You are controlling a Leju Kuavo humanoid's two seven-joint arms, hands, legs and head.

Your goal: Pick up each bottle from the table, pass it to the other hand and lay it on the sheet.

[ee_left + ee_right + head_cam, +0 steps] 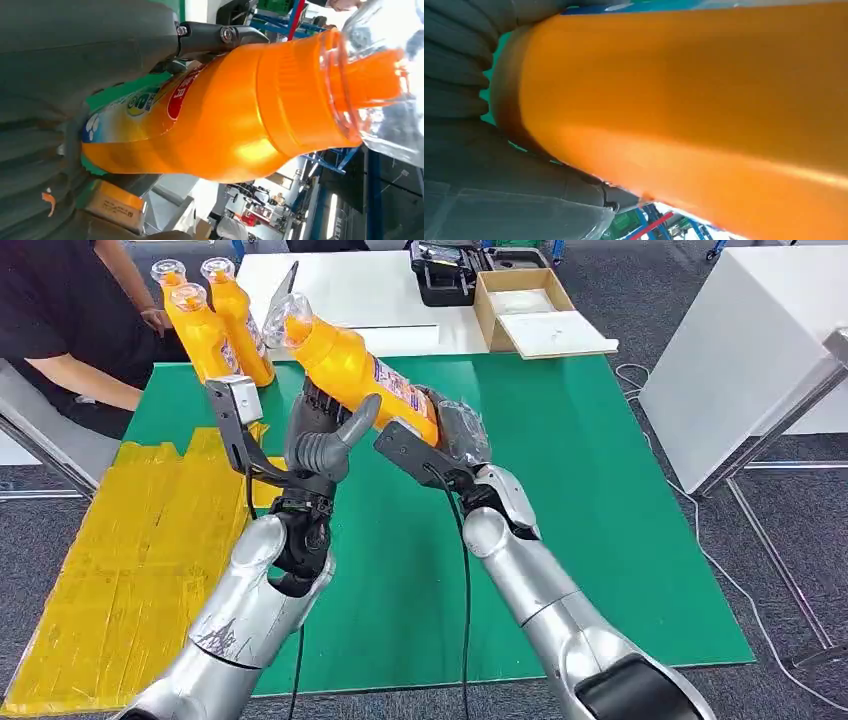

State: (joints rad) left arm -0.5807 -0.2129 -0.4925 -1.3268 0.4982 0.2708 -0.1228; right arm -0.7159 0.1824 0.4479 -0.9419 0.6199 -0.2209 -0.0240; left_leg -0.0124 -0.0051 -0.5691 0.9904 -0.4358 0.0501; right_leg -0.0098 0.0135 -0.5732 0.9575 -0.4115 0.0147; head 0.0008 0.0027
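An orange bottle (350, 365) with a clear cap hangs tilted over the green mat (600, 520), cap end up and toward the far left. My right hand (455, 435) grips its lower end. My left hand (322, 440) is around its middle, dark fingers behind it and the thumb against its underside. The left wrist view has the bottle (225, 125) lying across the palm with a finger over it. In the right wrist view its orange body (699, 100) sits against the palm. Three more orange bottles (205, 335) stand at the mat's far left corner. The yellow sheet (130, 540) lies to the left.
A person in a black top (60, 320) sits at the far left, behind the standing bottles. A cardboard box (520, 305) and a black case (445, 270) rest on the white table beyond the mat. A white cabinet (740, 360) stands to the right.
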